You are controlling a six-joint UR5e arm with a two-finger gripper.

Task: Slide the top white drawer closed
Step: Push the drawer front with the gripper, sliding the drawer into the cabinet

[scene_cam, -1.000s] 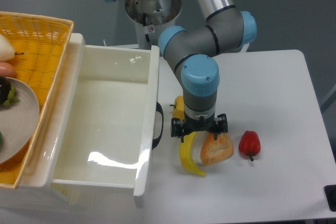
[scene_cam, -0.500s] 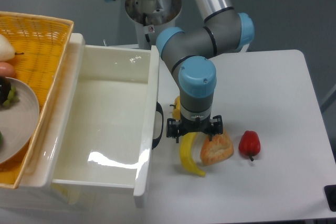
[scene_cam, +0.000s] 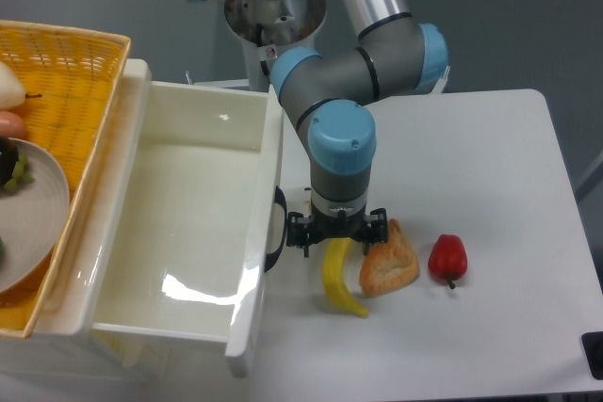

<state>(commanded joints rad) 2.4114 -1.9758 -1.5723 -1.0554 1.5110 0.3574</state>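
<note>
Visible below arm's wrist: claw fingertips.

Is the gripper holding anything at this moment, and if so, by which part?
Nothing is visibly held. The gripper sits beside the drawer front at its handle, above the banana. Its fingers are visibly wide open, so a grasp can be ruled out.

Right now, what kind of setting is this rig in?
Likely a robotics lab mock-up of a kitchen: a UR5e arm on a plain white table, toy food like the banana, and a white drawer.

White table (scene_cam: 490, 167) bears banana (scene_cam: 339, 281), bread (scene_cam: 388, 264), pepper (scene_cam: 448, 258).
</note>
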